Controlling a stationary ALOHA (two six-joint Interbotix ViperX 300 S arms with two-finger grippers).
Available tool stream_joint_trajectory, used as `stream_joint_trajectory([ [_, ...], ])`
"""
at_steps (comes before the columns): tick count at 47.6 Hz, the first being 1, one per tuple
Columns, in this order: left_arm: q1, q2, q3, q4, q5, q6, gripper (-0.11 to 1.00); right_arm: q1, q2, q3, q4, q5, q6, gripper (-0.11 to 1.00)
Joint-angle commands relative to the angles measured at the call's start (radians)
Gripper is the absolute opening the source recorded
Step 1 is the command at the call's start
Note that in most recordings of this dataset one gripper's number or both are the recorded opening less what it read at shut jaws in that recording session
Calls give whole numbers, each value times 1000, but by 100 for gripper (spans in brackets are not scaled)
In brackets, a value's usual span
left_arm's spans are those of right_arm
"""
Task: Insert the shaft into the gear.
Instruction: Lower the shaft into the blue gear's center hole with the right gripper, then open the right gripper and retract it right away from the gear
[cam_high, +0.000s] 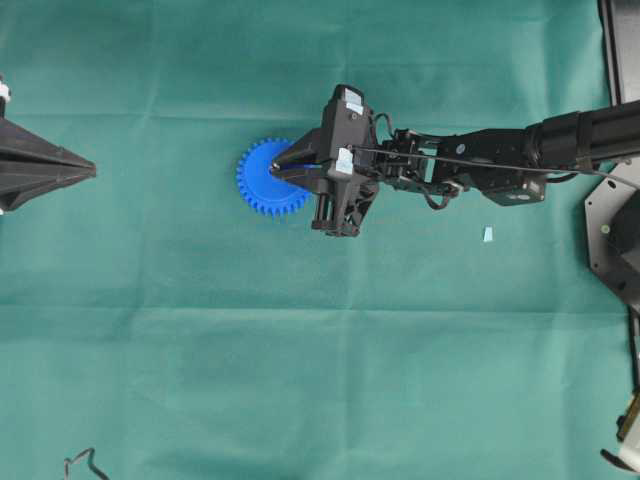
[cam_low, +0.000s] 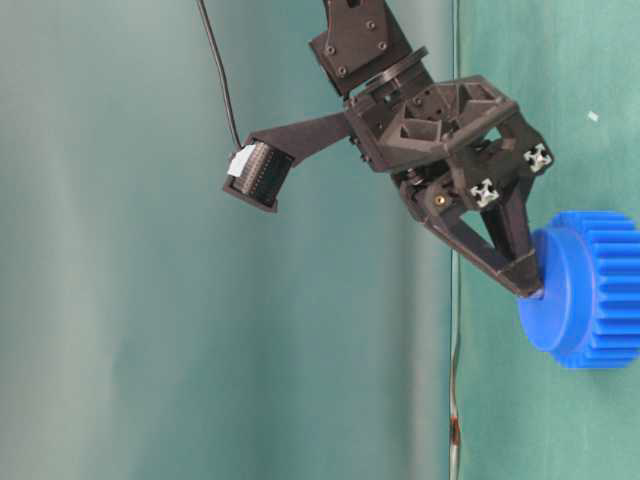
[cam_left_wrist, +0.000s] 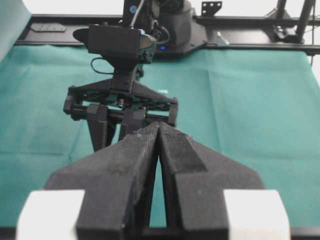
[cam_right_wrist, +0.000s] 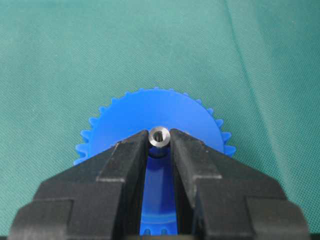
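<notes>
The shaft (cam_right_wrist: 159, 136) is clamped between the fingertips of the right gripper (cam_right_wrist: 159, 142), its shiny round end facing the wrist camera and its body directed at the centre of the gear (cam_right_wrist: 155, 125). The gear lies flat on the green cloth (cam_high: 300, 380), left of the table's middle in the overhead view. The pin is held at the very tips, evidently so that it can be lowered along the bore without the fingers fouling the gear's face.

In the table-level view, the right gripper (cam_low: 528, 285) is seen to touch the gear (cam_low: 585, 290) at its raised hub — a contact that cannot be judged from overhead, where the gripper (cam_high: 283, 165) covers part of the gear (cam_high: 260, 180) and its centre hole is hidden. How deep the shaft is seated cannot be determined from any view; insertion is judged to be at or near the seating stage.

The left gripper (cam_left_wrist: 159, 131) is seen in its own wrist view with its fingers pressed together on nothing — parked well apart from the gear.
</notes>
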Motion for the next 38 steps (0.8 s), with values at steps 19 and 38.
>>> stream_joint_trajectory([
  [19, 2, 6, -28, 3, -5, -2, 0, -5, -37, -17, 3, -25, 2, 84],
  [38, 2, 5, -28, 3, -6, -2, 0, -3, -245, 32, -2, -12, -34, 77],
])
